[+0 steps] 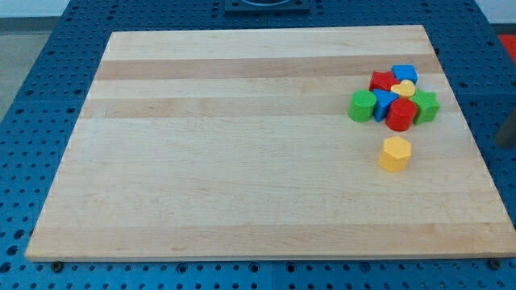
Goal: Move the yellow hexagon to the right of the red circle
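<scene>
Yellow hexagon (395, 154) sits alone on the bench (242, 161), just below the red circle (400, 115) toward the view's bottom. That circle's jammed into a cluster with green, blue and yellow blocks. My tip isn't visible, so can't place it.

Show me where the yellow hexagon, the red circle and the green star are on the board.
yellow hexagon (395, 153), camera view, on its top face.
red circle (400, 115), camera view, on its top face at the cluster's lower edge.
green star (426, 105), camera view, on its top face at the cluster's right side.
</scene>
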You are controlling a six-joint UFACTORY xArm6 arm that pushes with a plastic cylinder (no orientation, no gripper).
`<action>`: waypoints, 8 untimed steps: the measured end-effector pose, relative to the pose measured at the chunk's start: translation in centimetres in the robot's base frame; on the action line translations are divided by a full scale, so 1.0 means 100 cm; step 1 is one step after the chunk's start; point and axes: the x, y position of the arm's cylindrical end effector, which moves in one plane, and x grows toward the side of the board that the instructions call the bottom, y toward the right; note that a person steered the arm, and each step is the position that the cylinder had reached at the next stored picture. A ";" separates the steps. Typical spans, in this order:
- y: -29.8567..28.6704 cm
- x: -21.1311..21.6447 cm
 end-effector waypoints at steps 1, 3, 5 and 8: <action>-0.018 -0.001; -0.041 0.029; -0.072 0.004; -0.079 -0.045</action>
